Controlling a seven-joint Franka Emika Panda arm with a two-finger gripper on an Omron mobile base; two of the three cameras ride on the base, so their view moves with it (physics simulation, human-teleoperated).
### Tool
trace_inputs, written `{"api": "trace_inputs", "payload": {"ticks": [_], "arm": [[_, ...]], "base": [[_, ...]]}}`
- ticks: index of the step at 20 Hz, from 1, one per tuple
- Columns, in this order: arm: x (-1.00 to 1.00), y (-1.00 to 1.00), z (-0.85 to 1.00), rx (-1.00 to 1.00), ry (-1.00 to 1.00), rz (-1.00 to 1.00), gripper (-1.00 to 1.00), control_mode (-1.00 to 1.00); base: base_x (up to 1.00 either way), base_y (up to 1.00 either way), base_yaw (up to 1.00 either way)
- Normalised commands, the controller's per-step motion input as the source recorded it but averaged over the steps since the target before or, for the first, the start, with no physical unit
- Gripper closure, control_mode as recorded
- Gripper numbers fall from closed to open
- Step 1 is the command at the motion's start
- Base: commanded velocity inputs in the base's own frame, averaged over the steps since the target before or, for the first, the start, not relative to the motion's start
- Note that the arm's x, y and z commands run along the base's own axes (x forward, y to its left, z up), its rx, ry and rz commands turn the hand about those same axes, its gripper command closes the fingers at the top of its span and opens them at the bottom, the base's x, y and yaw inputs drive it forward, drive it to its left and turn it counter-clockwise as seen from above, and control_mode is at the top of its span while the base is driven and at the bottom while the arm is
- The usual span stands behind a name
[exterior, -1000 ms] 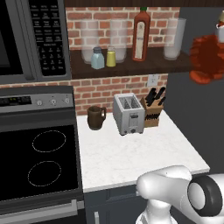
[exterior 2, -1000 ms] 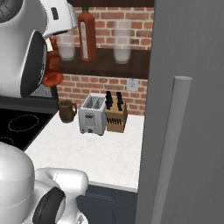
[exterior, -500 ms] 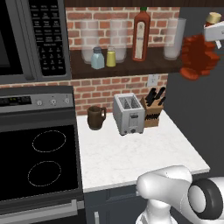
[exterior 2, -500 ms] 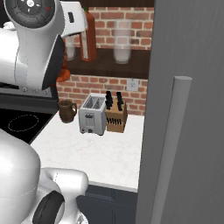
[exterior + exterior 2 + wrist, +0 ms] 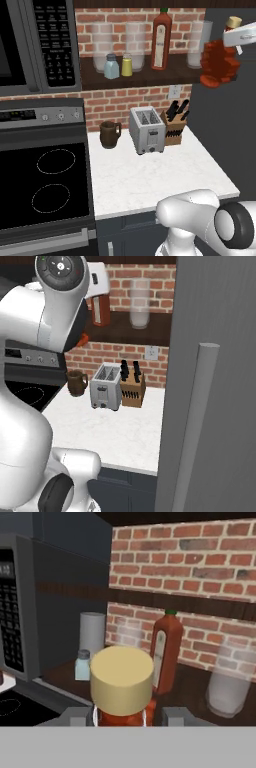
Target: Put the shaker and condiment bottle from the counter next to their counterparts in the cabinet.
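While held aloft at 3 o'clock of the cabinet shelf (image 5: 150, 77) | condiment bottle (image 5: 218, 64): dark red, tan stopper, clear of the counter (image 5: 155, 175) | fingers (image 5: 172, 717): clenched on its neck | yellow shaker (image 5: 127, 65): on shelf, beside pale blue shaker (image 5: 111, 66) | tall red bottle (image 5: 161, 39): upright on shelf.

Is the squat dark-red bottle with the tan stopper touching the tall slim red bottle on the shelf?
Apart. In the left base view the squat dark-red bottle hangs in the gripper, with a clear gap to the tall slim red bottle.
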Motion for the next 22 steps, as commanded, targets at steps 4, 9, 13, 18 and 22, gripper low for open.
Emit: {"api": "trace_inputs", "payload": {"ticks": [4,9,13,18,22], "arm": [[0.44,0.00,-0.01,0.00,0.00,0.00,1.00,-1.00],[0.36,-0.06,-0.17,-0.02,0.00,0.00,1.00,-1.00],[0.25,-0.15,-0.19,-0.05,0.02,0.00,1.00,-1.00],[0.29,-0.05,0.00,0.00,0.00,0.00,1.00,-1.00],[0.36,-0.04,0.00,0.00,0.00,0.00,1.00,-1.00]], "base": [[0.00,0.00,0.00],[0.00,0.00,0.00],[0.00,0.00,0.00],[0.00,0.00,0.00],[0.00,0.00,0.00]]}}
